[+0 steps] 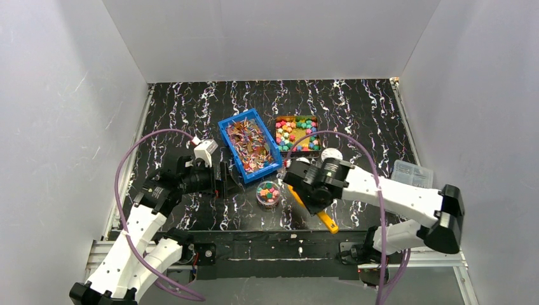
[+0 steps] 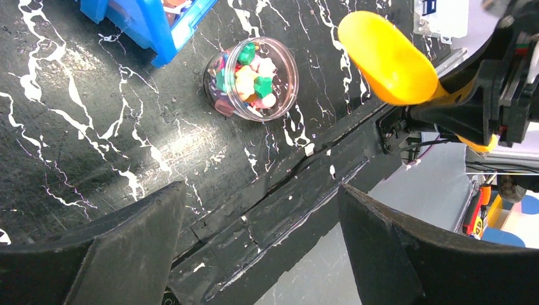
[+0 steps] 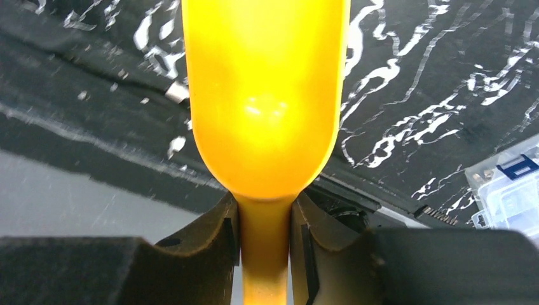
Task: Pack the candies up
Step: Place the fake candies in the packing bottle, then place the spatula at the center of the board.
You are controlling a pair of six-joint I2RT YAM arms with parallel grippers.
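Note:
The candies fill a shallow tray at the back, and several more lie in a small clear round tub at the table's front. My right gripper is shut on the handle of a yellow scoop, whose bowl hangs just right of the tub; no candy shows on it. My left gripper stands open and empty to the left of the tub, above the table's front part. In the left wrist view the scoop is at the upper right.
A blue bin of wrappers sits left of the candy tray. A white round lid lies behind my right wrist. A clear plastic box stands at the right. White walls enclose three sides.

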